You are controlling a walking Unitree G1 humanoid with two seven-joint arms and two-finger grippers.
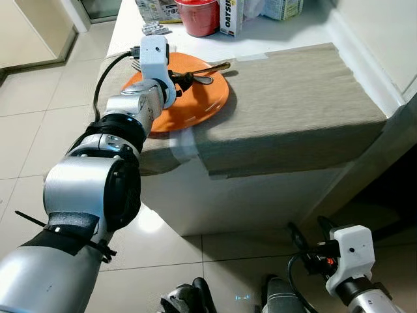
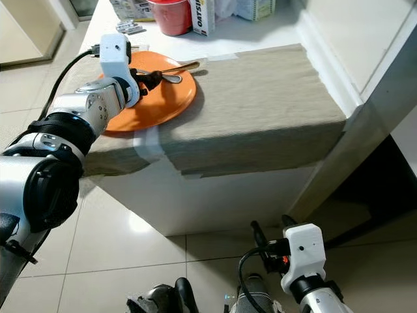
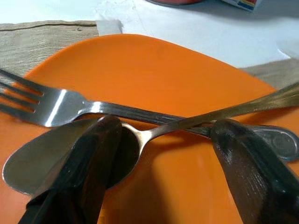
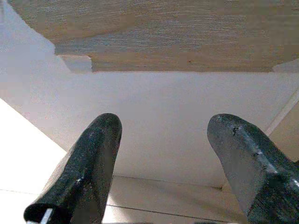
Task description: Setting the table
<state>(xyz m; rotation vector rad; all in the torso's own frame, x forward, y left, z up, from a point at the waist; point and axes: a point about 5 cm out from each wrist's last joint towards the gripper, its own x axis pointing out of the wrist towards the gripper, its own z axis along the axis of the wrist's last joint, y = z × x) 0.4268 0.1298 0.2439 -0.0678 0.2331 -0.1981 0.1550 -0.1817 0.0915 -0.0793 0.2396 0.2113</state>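
your left arm reaches from the lower left toward 12 o'clock, across the near left corner of the table (image 1: 260, 195), a white block topped with a tan cloth (image 1: 293, 111). the left gripper (image 3: 159, 154) hovers low over an orange plate (image 1: 202, 104) that sits at the cloth's left end, close to the near edge. its fingers (image 3: 88, 163) are spread apart and grip nothing. on the plate lie a fork (image 3: 60, 105) and a spoon (image 3: 42, 158), crossed over each other like an x. the fork's tines point toward 9 o'clock in the head views, and the spoon's brassy handle runs toward 2 o'clock, past the plate's rim. in the wrist view one finger sits over the spoon's bowl and the other near the fork's handle end; you cannot tell whether either finger touches the metal.

behind the plate, at 12 o'clock, a red cup (image 1: 197, 16) stands on the bare white tabletop beside a carton (image 1: 232, 16).

the rest of the cloth stretches to the right.

at the lower right, near 5 o'clock, your right gripper (image 4: 163, 163) hangs below the table's edge, well apart from the plate. its fingers (image 4: 84, 172) are also spread, holding nothing, pointing at the table's white side.
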